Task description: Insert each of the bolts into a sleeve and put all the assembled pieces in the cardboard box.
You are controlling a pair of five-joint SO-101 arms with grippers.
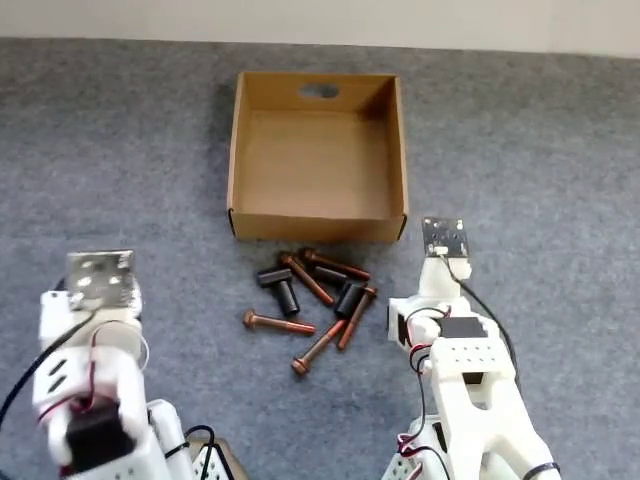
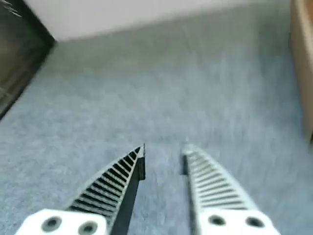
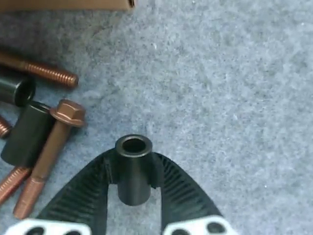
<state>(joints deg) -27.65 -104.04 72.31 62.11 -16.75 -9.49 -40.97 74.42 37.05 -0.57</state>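
Observation:
The open cardboard box (image 1: 318, 160) stands at the back middle of the grey carpet. In front of it lies a loose pile of several copper bolts (image 1: 278, 322) and black sleeves (image 1: 288, 297). My right gripper (image 3: 133, 159) is shut on a black sleeve (image 3: 133, 169), held with its bore facing the camera, just right of the pile. Beside it lie a hex-head bolt (image 3: 49, 152) and another sleeve (image 3: 27, 133). My left gripper (image 2: 164, 149) stands open over bare carpet at the front left, with nothing between its fingers.
The box's wall (image 2: 303, 63) shows at the edge of the left wrist view, and its bottom edge (image 3: 68, 5) in the right wrist view. A dark piece of furniture (image 2: 19, 58) stands beyond the carpet. Both arm bases sit at the front.

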